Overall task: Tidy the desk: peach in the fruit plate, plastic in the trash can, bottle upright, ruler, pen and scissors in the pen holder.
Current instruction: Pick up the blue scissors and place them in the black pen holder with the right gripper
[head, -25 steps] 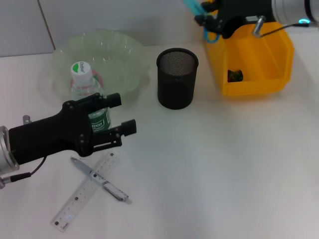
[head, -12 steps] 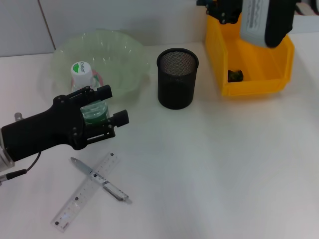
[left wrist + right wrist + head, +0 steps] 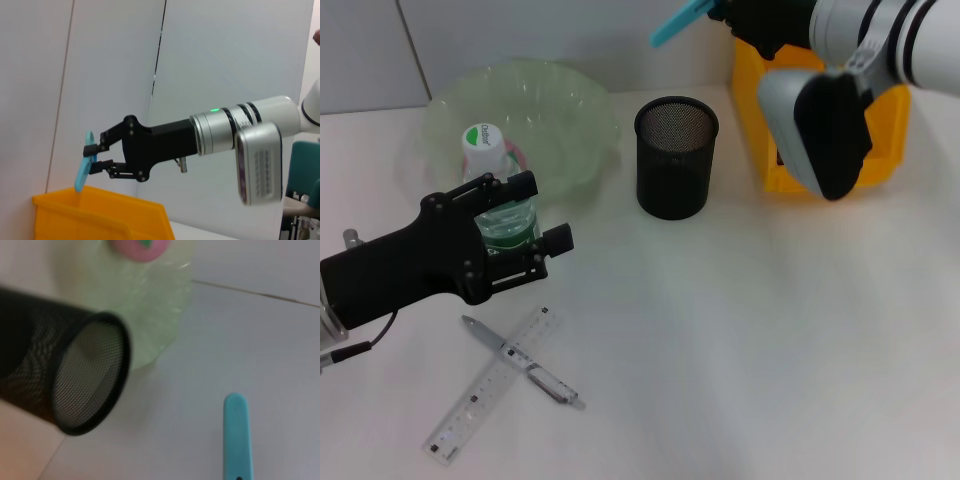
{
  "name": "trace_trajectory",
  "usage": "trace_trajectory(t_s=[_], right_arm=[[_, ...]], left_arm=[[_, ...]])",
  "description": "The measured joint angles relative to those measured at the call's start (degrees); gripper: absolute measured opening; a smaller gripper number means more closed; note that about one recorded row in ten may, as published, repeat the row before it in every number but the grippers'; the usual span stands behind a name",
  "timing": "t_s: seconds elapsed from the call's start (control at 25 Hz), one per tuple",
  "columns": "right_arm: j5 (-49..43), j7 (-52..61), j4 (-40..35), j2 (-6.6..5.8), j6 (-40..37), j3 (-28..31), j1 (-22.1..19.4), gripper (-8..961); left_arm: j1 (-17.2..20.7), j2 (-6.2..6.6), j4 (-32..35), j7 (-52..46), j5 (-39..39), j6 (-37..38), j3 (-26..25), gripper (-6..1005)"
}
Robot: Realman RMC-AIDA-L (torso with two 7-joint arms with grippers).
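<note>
- The left hand is closed around the bottle, which stands upright on the worktop just in front of the green fruit plate.
- The right hand pinches the blue scissors up high, above the yellow bin, near the black pen holder.
- The ruler and pen lie crossed on the worktop.

Your right gripper is clipped by the head view's top edge, so the scissors show only one blue end. The left gripper hides most of the bottle.
</note>
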Motion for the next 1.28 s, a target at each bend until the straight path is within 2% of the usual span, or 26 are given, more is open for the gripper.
trace_trajectory(t_s=[0.2, 0.4, 0.8, 1.28], right_arm=[[0.47, -8.94, 1.3, 0.23, 3.1, -2.06, -1.68, 236], [0.51, -14.67, 4.35, 0.19, 7.71, -4.74, -1.37, 236], [-2.05, -27.33, 3.19, 0.39, 9.06, -9.33, -1.22, 236], [-13.36, -28.82, 3.24, 0.57, 15.04, -14.58, -3.81, 235]], left_arm=[[0.06, -0.05, -1.16, 2.45, -0.29, -0.25, 0.0, 801], [-0.37, -0.08, -4.57, 6.83, -1.69, -0.76, 0.0, 801], [-0.4, -0.18, -6.54, 9.54, -3.41, -1.16, 0.24, 800], [0.18, -0.16, -8.09, 12.66, -4.93, -1.21, 0.11, 800]])
